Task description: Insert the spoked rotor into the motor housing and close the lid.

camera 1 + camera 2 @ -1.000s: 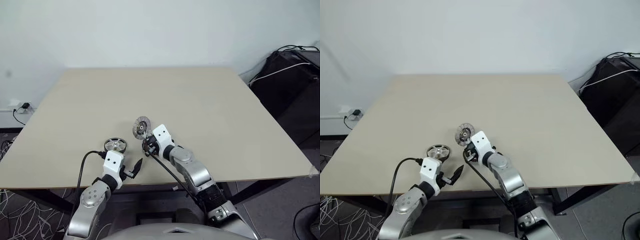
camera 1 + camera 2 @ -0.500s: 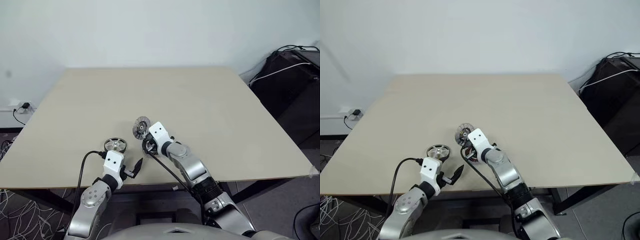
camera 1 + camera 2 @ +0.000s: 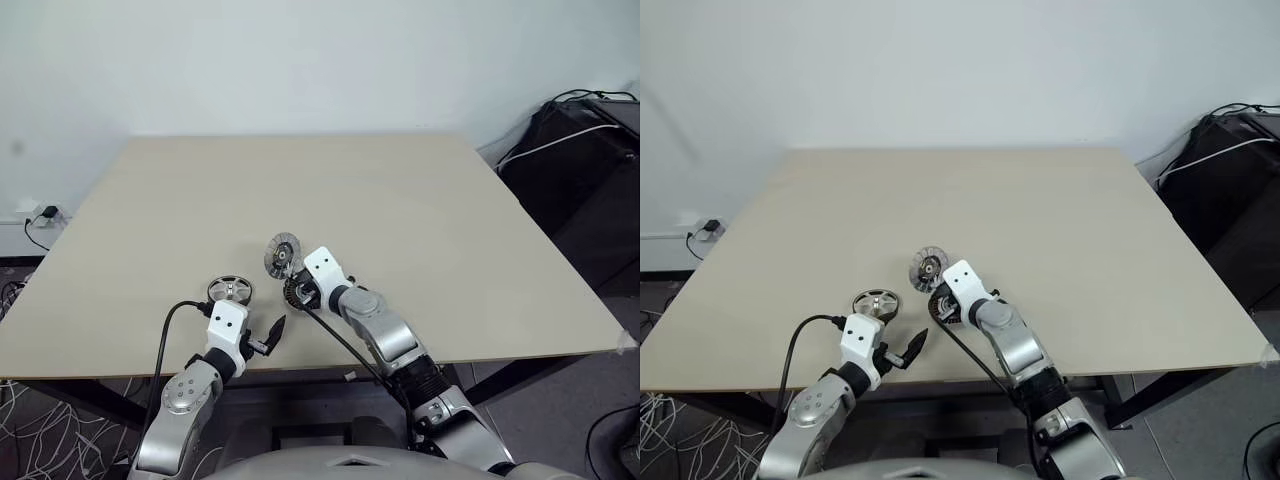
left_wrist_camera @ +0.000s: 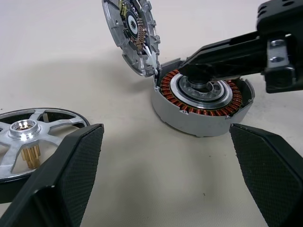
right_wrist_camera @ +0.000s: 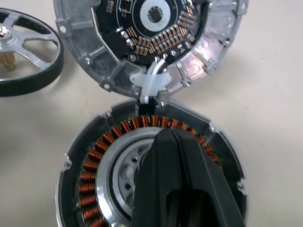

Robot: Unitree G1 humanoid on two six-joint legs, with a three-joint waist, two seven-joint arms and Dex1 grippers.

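- At the near middle of the table (image 3: 420,210), the right gripper (image 5: 173,137) is pressing its two black fingers (image 5: 163,156) tight together, holding nothing, with the tips sitting over the silver hub of the motor housing (image 4: 202,101).
- Motor housing: lying flat and open on the table, showing a ring of copper-brown windings around the shiny hub; the grey outer wall is facing the left wrist camera.
- Lid (image 4: 131,35): standing tilted on edge just beside the motor housing on its far side, its lower rim meeting the housing rim; a short white lead is joining the two; the face turned toward the right wrist camera is carrying a dark circuit board with rows of small parts.
- Left gripper (image 3: 268,336): hovering near the table's front edge with its fingers (image 4: 61,175) spread wide, gripping nothing.
- Spoked rotor (image 4: 33,144): lying flat on the table to the left of the motor housing and apart from it, near the left gripper, its brass pinion showing at the hub.
- Background: black cables (image 3: 570,130) are resting beside the table at the far right.
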